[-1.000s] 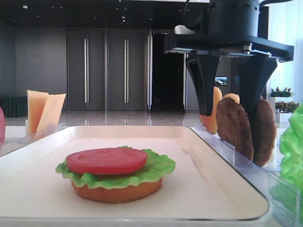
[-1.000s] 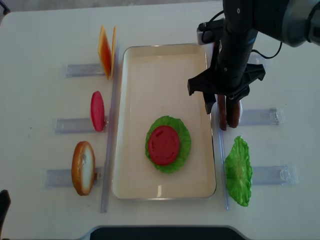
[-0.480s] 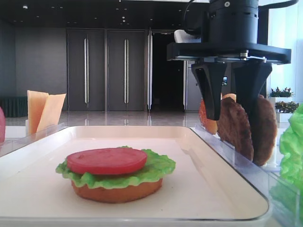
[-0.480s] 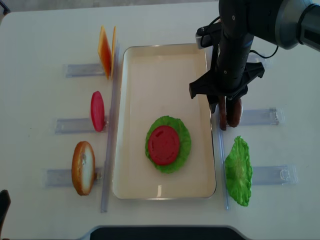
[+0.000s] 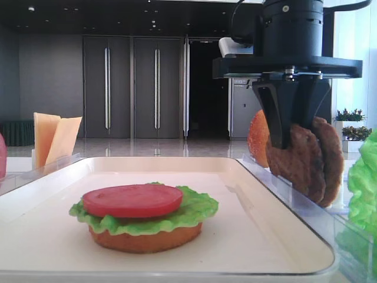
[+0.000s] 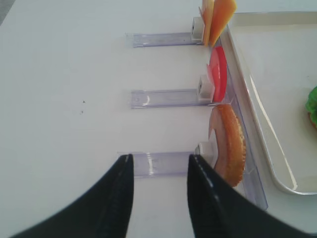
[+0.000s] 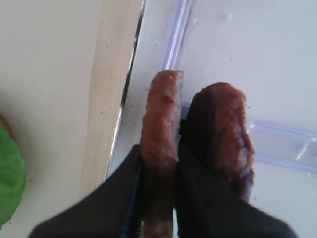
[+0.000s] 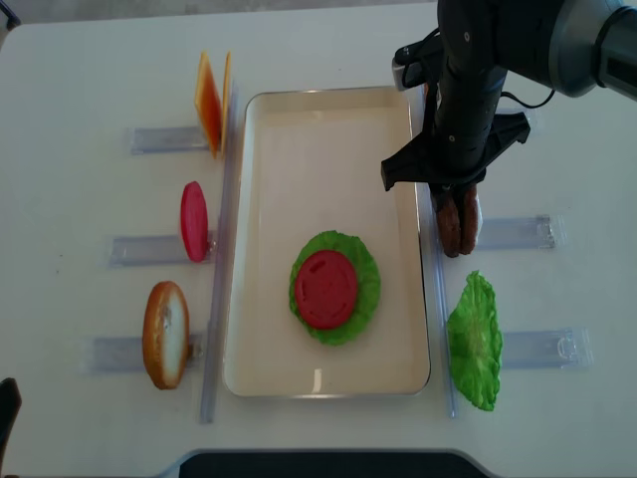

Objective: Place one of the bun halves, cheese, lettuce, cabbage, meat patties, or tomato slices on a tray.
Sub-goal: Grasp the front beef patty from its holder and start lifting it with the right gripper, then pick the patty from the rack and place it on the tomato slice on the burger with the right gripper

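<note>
My right gripper (image 8: 453, 195) is shut on the meat patty (image 7: 159, 124) nearer the tray, which stands on edge in a clear rack. The black fingers (image 7: 198, 188) clamp its two faces, seen too in the high exterior view (image 5: 288, 127). The second patty (image 7: 225, 134) leans against the outside of one finger. The cream tray (image 8: 328, 149) carries a bun half (image 5: 147, 239) topped by lettuce (image 8: 369, 289) and a tomato slice (image 8: 325, 289). My left gripper (image 6: 161, 166) hangs open over an empty stretch of rack, left of an upright bun half (image 6: 230, 148).
Left of the tray, clear racks hold cheese slices (image 8: 211, 100), a tomato slice (image 8: 194, 221) and a bun half (image 8: 165, 334). On the right a lettuce leaf (image 8: 475, 342) stands in its rack below the patties, and another bun half (image 5: 257, 138) sits behind them.
The right gripper's jaws went from wide apart to shut on the patty nearer the tray, pressing the two patties closer together. The left gripper has not moved.
</note>
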{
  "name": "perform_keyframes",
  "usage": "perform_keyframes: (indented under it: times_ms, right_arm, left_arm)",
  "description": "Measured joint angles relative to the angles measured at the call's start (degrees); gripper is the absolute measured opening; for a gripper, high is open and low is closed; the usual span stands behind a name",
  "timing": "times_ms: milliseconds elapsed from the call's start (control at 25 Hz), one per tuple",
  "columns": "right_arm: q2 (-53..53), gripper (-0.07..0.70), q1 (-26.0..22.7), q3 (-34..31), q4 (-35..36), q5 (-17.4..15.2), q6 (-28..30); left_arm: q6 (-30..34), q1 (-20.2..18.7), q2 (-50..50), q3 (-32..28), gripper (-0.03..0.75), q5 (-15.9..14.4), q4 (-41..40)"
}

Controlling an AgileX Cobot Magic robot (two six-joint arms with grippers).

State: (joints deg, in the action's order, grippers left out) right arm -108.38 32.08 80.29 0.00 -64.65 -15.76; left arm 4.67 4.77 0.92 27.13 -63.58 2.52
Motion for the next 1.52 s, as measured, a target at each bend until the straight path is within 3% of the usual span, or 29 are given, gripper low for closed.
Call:
perform_keyframes:
  times_ms: [280,600,880,1520]
  right_arm:
    - [0.73,0.148,0.00,0.00,0.00,-0.68,-0.05]
    - [7.98,0.146,0.05,3.43,1.19,-5.16,-0.59]
    - [13.94,0.146,0.05,6.44,1.31,-5.49,-1.13]
    - [15.77,0.146,0.05,6.45,5.63,-5.62,-1.34]
  left_arm:
    - [0.00,0.00,0.00,0.00,0.282,0.00,0.00]
    - [0.00,0.00,0.00,0.00,0.282,0.00,0.00]
    - [0.00,0.00,0.00,0.00,0.282,0.00,-0.04]
    - [0.00,0.00,0.00,0.00,0.282,0.00,-0.04]
